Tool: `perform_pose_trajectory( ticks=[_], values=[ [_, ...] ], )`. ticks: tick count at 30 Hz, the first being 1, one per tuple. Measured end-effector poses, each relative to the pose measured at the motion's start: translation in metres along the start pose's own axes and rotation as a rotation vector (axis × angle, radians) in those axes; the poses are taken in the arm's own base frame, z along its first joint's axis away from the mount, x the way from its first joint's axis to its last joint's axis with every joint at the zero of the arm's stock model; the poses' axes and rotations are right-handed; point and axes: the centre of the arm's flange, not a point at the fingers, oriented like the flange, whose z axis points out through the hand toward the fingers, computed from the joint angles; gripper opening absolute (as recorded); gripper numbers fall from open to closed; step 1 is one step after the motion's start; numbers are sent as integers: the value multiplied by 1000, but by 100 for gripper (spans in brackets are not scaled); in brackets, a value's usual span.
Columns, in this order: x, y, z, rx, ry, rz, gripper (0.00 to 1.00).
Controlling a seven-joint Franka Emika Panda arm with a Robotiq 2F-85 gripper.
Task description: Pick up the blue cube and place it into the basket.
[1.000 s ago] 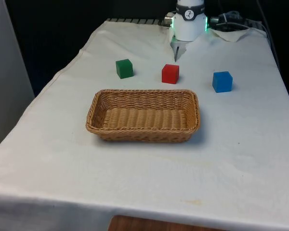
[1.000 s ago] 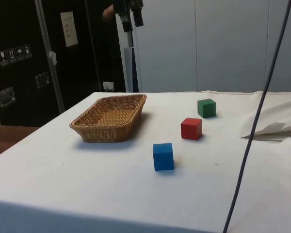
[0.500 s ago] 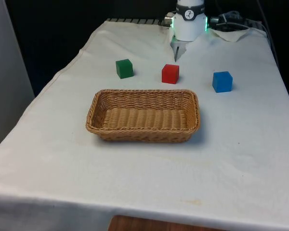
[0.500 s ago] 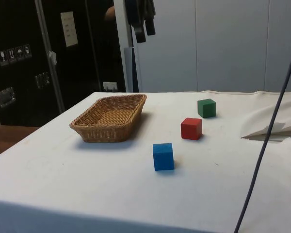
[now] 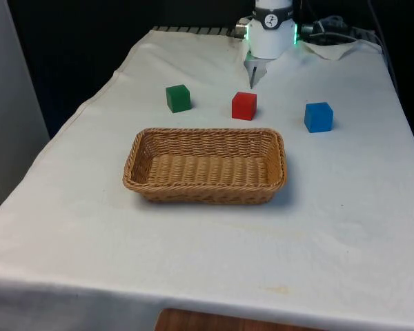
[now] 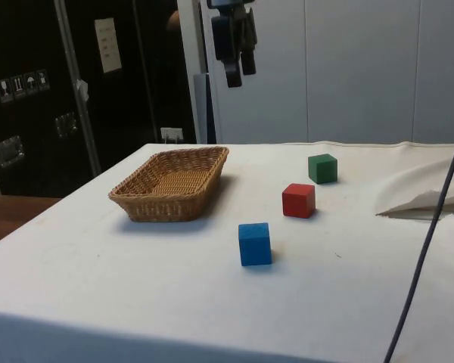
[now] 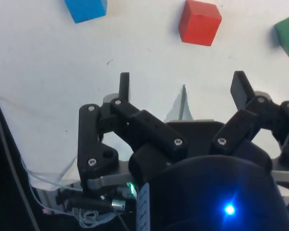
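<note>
Since the earlier frames the gripper has come down and travelled toward the cubes in the side view; the cubes and basket have not shifted. It hangs high above the desk, released, its two fingers spread wide apart with nothing between them.

Left to right in the front view: the green cube stands nearest the front view's left, the red cube sits mid-row just behind the basket's far rim, and the blue cube stands apart toward the front view's right, untouched on the cloth. The wicker basket lies in front of the row, holding nothing.

Judged stage: approach, grasp not yet begun. The gripper appears closer in line with the red cube than the blue one, so a descent from here could land on the wrong cube. A sideways correction is needed first. If the fingers arrive off-centre or askew to the blue cube's faces, they could nudge or twist it rather than enclose it.
</note>
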Motion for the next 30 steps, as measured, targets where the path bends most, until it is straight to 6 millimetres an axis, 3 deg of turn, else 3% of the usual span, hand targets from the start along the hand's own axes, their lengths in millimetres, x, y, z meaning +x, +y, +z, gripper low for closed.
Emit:
perform_pose_trajectory(
  ticks=[18,30],
  values=[
    [-21,-7,41,30,54,-3,100],
    [-31,-32,62,22,80,-33,100]
  ],
)
